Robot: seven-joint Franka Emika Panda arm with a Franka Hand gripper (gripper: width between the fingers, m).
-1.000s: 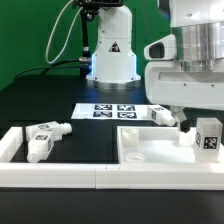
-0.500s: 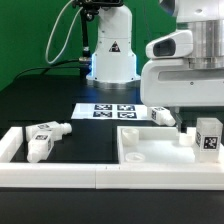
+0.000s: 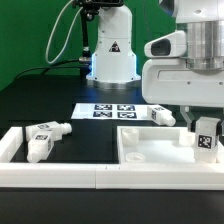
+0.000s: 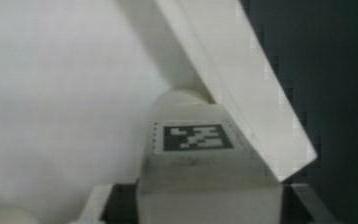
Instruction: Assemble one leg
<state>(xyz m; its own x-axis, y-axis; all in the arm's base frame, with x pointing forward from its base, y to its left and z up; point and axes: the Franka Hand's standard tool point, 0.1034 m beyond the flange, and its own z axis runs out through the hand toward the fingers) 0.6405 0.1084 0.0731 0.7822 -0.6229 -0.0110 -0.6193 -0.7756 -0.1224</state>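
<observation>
A white leg (image 3: 206,139) with a black-and-white tag stands upright at the right side of the large white tabletop (image 3: 150,158), in the exterior view's right. My gripper (image 3: 204,128) is over it, fingers down either side, shut on the leg. In the wrist view the leg (image 4: 197,140) fills the gap between my gripper's (image 4: 202,208) two fingers, its tag facing the camera. The tabletop's raised rim (image 4: 229,70) runs diagonally beside it. Two more legs lie in the exterior view's left, and a fourth (image 3: 163,115) behind the tabletop.
The marker board (image 3: 110,111) lies behind the tabletop. The robot base (image 3: 110,50) stands at the back. A low white wall (image 3: 60,178) runs along the front, with a white block (image 3: 8,143) at its left end.
The gripper has turned a little, and its fingers now stand on either side of the leg, closed on it. The leg has turned in place.
</observation>
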